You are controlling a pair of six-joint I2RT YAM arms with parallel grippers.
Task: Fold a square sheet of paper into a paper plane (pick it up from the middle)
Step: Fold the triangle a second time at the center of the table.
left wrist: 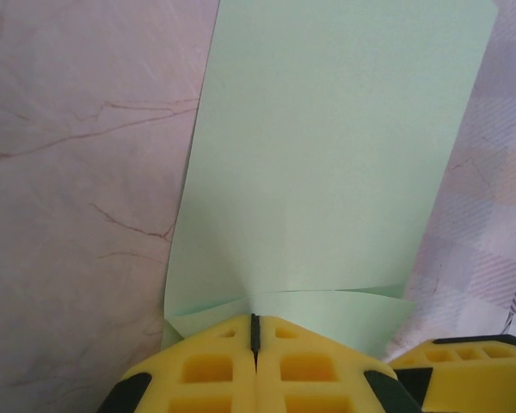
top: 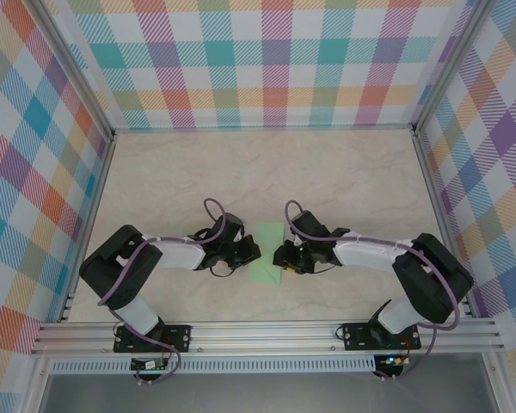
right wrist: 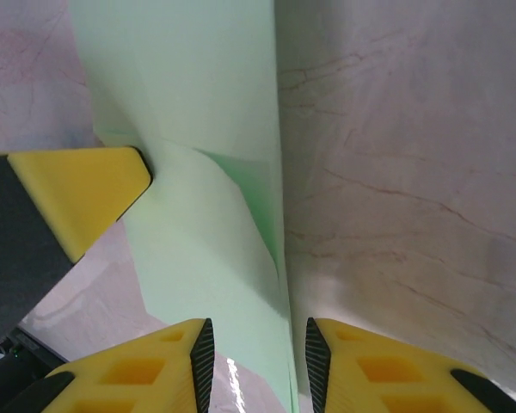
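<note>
Left claw [left wrist: 254, 320] shut tight on near edge of thin pale mint-green paper sheet [left wrist: 335, 155], right claw [right wrist: 258, 334] part open w/ folded edge in gap, top view: sheet betw. both claws, low on marbled table [top: 344, 181]

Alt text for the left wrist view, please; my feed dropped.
The left gripper is shut on the near edge of the pale green sheet of paper, puckering it. The sheet stretches away over the marbled table.
</note>
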